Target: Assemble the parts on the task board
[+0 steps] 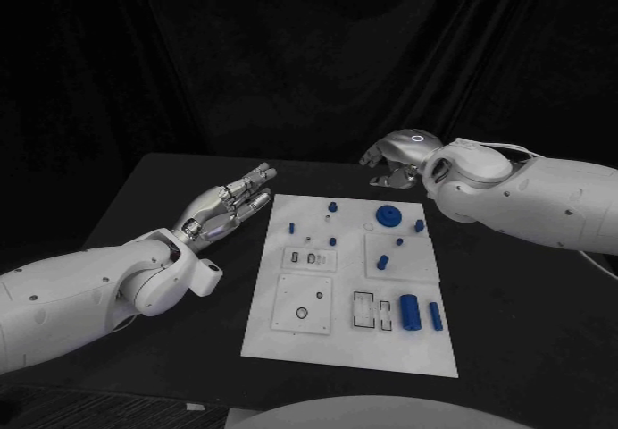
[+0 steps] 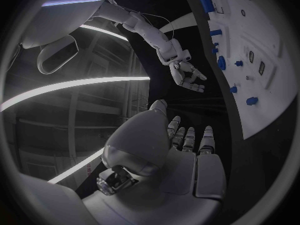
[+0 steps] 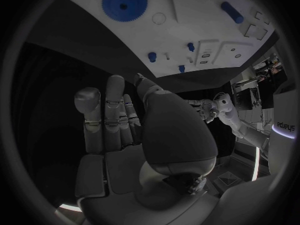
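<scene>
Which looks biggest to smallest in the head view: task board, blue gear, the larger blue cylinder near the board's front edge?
1. task board
2. larger blue cylinder
3. blue gear; close to the cylinder in apparent size and farther from the camera, so that order is unsure.

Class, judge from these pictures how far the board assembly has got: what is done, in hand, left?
Done: nothing clearly; some small blue pegs stand on the task board. In hand: nothing; the left hand is open and the right hand part open, both off the board. Left: the blue gear and blue cylinders lie loose.
</scene>
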You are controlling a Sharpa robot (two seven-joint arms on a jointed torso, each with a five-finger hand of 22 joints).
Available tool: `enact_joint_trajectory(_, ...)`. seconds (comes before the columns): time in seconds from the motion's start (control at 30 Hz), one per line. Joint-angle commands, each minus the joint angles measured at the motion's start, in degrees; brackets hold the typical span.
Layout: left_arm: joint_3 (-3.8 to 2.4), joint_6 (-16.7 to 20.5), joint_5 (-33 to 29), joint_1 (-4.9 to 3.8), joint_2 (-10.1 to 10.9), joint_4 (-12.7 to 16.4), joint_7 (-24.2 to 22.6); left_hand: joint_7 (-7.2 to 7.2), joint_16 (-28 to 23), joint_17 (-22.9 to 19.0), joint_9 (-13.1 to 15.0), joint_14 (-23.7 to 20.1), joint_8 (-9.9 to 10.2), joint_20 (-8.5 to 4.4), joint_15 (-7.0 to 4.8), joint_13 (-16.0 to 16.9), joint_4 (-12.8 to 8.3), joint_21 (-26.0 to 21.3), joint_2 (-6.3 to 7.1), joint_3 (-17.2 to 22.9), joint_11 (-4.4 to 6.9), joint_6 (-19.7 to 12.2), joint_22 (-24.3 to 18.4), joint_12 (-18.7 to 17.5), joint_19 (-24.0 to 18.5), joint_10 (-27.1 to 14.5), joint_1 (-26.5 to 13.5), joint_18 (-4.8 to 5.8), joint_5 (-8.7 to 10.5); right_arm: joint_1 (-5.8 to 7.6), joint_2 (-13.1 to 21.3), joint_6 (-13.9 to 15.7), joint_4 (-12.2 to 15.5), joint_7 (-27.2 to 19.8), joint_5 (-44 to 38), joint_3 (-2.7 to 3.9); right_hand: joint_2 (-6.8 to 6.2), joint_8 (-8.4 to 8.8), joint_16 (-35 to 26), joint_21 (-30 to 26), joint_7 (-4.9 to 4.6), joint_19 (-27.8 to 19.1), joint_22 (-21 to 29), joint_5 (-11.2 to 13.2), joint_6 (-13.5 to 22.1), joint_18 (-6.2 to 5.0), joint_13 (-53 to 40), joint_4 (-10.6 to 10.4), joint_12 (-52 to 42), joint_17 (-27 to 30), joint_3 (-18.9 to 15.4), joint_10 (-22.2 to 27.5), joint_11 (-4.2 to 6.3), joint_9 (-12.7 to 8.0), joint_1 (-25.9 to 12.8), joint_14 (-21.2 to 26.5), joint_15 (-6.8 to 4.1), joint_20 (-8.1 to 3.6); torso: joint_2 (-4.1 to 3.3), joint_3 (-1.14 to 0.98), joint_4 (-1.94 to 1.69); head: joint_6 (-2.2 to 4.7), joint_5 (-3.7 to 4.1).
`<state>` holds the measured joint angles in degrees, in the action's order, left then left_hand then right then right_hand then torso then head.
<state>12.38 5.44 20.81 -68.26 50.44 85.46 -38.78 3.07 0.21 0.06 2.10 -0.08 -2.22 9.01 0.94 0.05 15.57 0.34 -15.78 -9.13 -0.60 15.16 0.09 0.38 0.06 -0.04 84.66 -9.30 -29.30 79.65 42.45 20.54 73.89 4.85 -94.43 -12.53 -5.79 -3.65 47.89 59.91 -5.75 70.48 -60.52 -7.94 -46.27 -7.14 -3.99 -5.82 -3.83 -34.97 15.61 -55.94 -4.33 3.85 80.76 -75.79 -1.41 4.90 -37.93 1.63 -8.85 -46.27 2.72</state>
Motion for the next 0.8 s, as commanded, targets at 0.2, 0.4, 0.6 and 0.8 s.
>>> enact_joint_trajectory(0.2,-0.05,-0.5,0.0,0.0,-0.1,-0.05,-4.3,-0.13,-0.21,-0.06,0.05,0.08,-0.22,0.31,0.43,-0.05,-0.11,-0.34,0.03,0.39,-0.39,0.34,-0.09,-0.38,-0.06,0.04,0.72,-1.04,-0.25,-0.91,4.88,-3.68,3.42,3.6,-0.18,-0.34,0.87,-0.21,-2.76,-5.85,0.69,-3.61,4.0,-0.81,-1.47,-1.33,-0.64,0.48,-1.78,2.23,0.32,-4.3,0.4,0.17,1.64,2.54,-0.03,0.02,0.07,0.08,0.14,-0.16,0.26)
enact_joint_trajectory(0.4,-0.05,0.58,0.0,0.04,0.0,0.07,-4.13,-0.05,-0.21,-0.06,0.05,0.08,-0.24,0.42,0.59,-0.05,-0.19,-0.34,0.06,0.54,-0.49,0.42,-0.09,-0.38,-0.06,0.04,0.78,-1.04,-0.28,-3.1,6.28,-5.28,2.58,3.01,-0.18,-0.43,0.52,-0.3,-6.61,-18.45,1.72,-7.96,12.01,0.11,-4.49,-2.59,-24.84,0.78,-30.92,3.81,-3.76,-4.57,4.05,0.83,0.11,3.11,-1.98,-0.61,0.11,0.19,0.04,-0.21,0.65)
enact_joint_trajectory(0.6,-0.04,0.74,0.0,0.1,-0.04,-0.01,-3.91,0.23,-0.21,-0.06,0.03,0.08,-0.26,0.86,1.11,-0.05,-0.24,-0.34,0.19,0.87,-0.8,0.5,-0.09,-0.38,-0.06,0.04,0.72,-1.06,-0.31,-4.46,5.94,-6.22,1.17,2.52,-0.18,-0.45,2.59,-0.28,37.36,7.57,1.38,6.3,-11.95,1.14,-4.72,2.15,-83.21,-2.71,-84.27,-49.07,-7.54,-31.09,4.18,3.04,-5.83,-11.55,-1.88,-1.93,0.07,0.12,0.0,-0.39,0.64)
enact_joint_trajectory(0.8,-0.04,0.64,0.0,0.14,-0.09,-0.09,-3.77,0.33,-0.21,-0.06,0.01,0.08,-0.23,1.04,1.29,-0.05,-0.26,-0.34,0.17,1.03,-0.92,0.39,-0.09,-0.38,-0.06,0.04,0.71,-1.07,-0.32,-5.28,5.51,-6.33,0.6,2.64,-0.18,-0.45,3.32,-0.11,42.11,19.47,1.74,11.58,-22.45,0.63,-2.63,4.25,-86.01,-3.19,-86.17,-55.03,-9.45,-34.06,4.57,4.63,-7.94,-14.21,-2.4,-2.19,0.07,0.15,-0.11,-0.51,0.69)
